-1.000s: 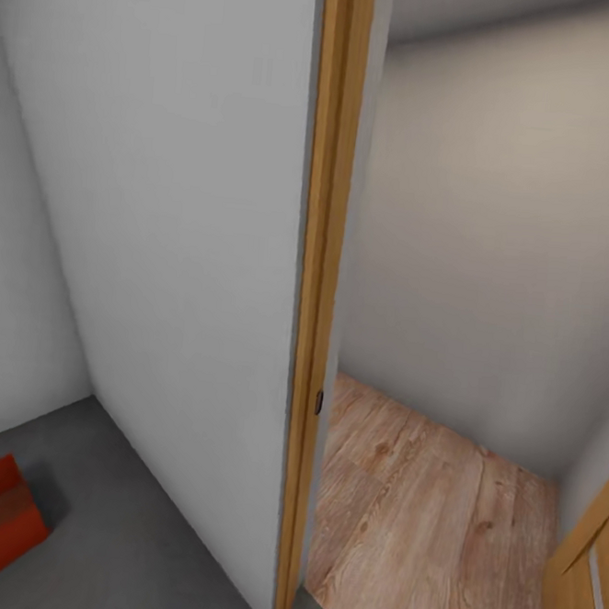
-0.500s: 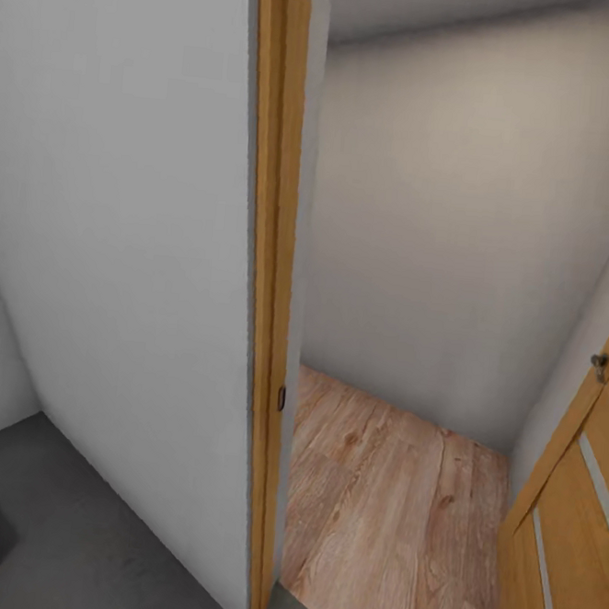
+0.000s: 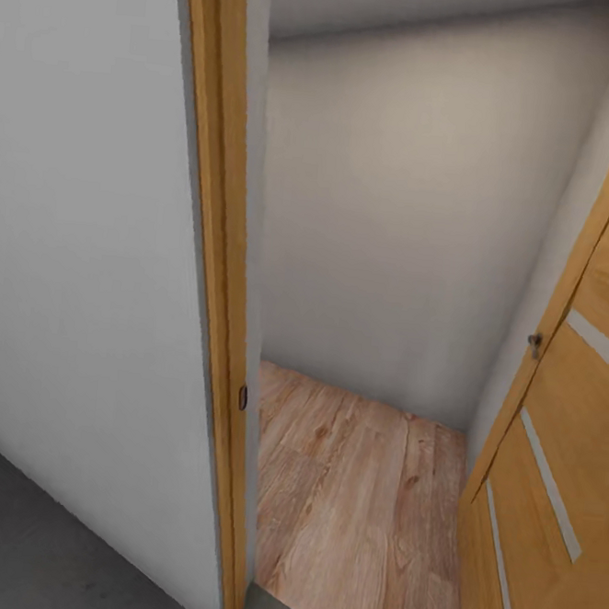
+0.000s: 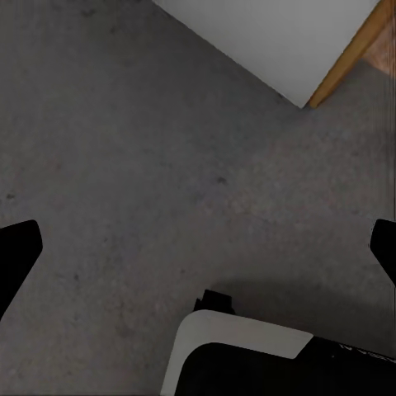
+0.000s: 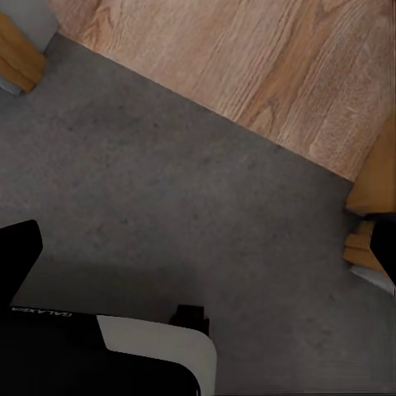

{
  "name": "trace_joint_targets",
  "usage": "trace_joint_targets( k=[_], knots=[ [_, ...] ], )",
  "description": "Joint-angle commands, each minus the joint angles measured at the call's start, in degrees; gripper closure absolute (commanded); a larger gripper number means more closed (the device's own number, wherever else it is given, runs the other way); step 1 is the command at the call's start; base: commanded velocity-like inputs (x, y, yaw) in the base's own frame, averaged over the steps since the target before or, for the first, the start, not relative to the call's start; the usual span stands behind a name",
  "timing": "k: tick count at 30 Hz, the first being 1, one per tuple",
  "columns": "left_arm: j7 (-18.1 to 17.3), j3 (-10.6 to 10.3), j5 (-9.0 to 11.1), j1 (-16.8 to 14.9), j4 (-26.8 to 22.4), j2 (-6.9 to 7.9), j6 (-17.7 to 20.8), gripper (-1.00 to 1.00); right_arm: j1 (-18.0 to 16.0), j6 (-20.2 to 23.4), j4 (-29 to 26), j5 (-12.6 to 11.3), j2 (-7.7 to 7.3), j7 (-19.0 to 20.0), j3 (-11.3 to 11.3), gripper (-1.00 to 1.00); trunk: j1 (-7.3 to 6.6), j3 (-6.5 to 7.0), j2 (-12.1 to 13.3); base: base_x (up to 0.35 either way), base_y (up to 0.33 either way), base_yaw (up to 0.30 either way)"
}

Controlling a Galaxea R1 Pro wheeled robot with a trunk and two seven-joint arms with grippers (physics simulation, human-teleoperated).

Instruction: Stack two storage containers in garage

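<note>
Here the head view faces one doorway. Left of its upright light-wood door jamb [image 3: 215, 287] runs a plain pale grey wall [image 3: 80, 229] above the dark grey speckled concrete floor [image 3: 15, 547]. Right of the jamb lie light wood planks [image 3: 361, 503], then one wooden door with pale inset strips [image 3: 559, 456]. The orange-red box seen left of the jamb earlier has left the picture as the camera swung right. The left gripper [image 4: 198, 247] and right gripper [image 5: 198, 247] both hang spread wide, empty, above concrete.
</note>
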Motion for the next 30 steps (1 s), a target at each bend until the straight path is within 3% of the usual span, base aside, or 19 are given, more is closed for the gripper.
trace_joint_targets(
  k=[1,30],
  knots=[
    [0.04,0.00,0.20,-0.02,0.07,0.00,-0.21,-1.00,-0.10,-0.38,0.23,0.09,0.01,0.12,0.01,-1.00,0.03,-0.06,-0.07,0.000,0.000,-0.279],
    [0.04,0.07,0.26,-0.02,0.05,0.32,-0.12,-1.00,-0.10,-0.38,0.23,0.05,0.04,0.12,0.01,-1.00,0.03,-0.06,-0.07,0.060,0.020,-0.279]
  ],
)
